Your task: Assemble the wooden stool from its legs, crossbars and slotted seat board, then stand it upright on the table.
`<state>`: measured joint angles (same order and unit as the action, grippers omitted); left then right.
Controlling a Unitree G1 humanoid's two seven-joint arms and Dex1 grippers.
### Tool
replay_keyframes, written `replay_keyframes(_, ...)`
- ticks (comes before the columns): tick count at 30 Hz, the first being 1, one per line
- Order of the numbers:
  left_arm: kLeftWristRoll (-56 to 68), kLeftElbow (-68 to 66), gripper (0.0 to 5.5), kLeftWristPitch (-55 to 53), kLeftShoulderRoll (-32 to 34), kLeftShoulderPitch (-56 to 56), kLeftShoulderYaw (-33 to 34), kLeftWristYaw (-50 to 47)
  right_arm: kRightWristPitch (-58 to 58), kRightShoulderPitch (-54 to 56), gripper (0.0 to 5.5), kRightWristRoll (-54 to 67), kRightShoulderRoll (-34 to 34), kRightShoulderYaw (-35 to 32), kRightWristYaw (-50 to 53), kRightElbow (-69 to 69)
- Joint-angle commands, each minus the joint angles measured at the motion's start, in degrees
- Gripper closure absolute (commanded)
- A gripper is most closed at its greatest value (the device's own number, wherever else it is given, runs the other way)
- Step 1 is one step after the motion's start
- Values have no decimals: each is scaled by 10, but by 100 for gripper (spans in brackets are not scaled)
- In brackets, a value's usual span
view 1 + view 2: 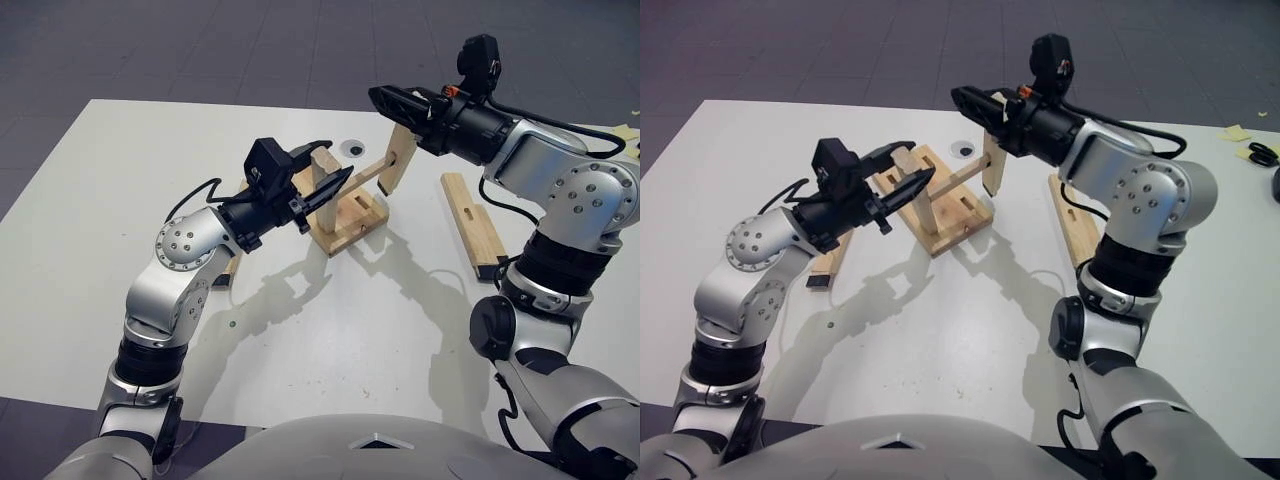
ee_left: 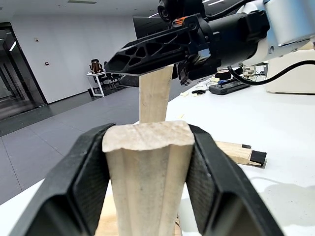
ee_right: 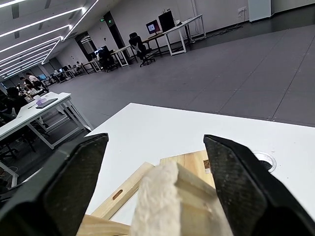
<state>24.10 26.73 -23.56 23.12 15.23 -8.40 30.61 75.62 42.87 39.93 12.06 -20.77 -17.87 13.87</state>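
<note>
Partly built stool on a white rectangular table [image 1: 120, 230]. The left gripper [image 1: 335, 165] is closed on the upper end of a pale, square-section wooden leg [image 2: 147, 162]; its 2 black fingers [image 2: 83, 187] press flat against opposite faces of the wood, just below the rough-cut top. This leg stands roughly upright from a flat, light wooden seat board with slots [image 1: 352, 218], which lies on the table near its far middle. A thin wooden crossbar [image 1: 368, 174] runs from this leg to a second pale wooden leg [image 1: 401, 158], which stands slightly tilted at the board's right side; whether its lower end is seated in the board cannot be told. The right gripper [image 3: 157, 147] hangs over the top of the second leg with its jaws spread wide, 1 finger [image 3: 74, 182] on each side of the wood and a visible gap between pad and leg, so it has hold of nothing. All stool wood is unpainted and blond, with visible grain. A loose long wooden piece with a slot and a black end cap [image 1: 473, 225] lies flat to the right of the board, well apart from it. Another long wooden piece with a dark end [image 1: 828, 262] lies beneath the left forearm. A round grommet hole [image 1: 355, 148] sits in the table just behind the board.
</note>
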Motion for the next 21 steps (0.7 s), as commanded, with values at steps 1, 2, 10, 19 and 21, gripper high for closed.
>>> replay_keyframes(1, 3, -24, 346, -41, -1, -32, -31, 15, -4, -20, 118, 16, -6, -2, 10, 22)
replay_keyframes(2, 4, -23, 346, -41, -1, -32, -30, 14, -6, -22, 102, 18, -6, -2, 11, 25)
replay_keyframes(10, 10, -19, 346, -44, -4, -33, -28, 13, -193, -103, 10, -48, 21, 63, -30, 63)
replay_keyframes(19, 12, -19, 346, -45, -7, -32, -28, 12, -344, -195, 10, -65, 13, 77, -63, 52)
replay_keyframes(21, 13, -20, 346, -45, -9, -31, -28, 13, -392, -219, 10, -81, 12, 86, -74, 47)
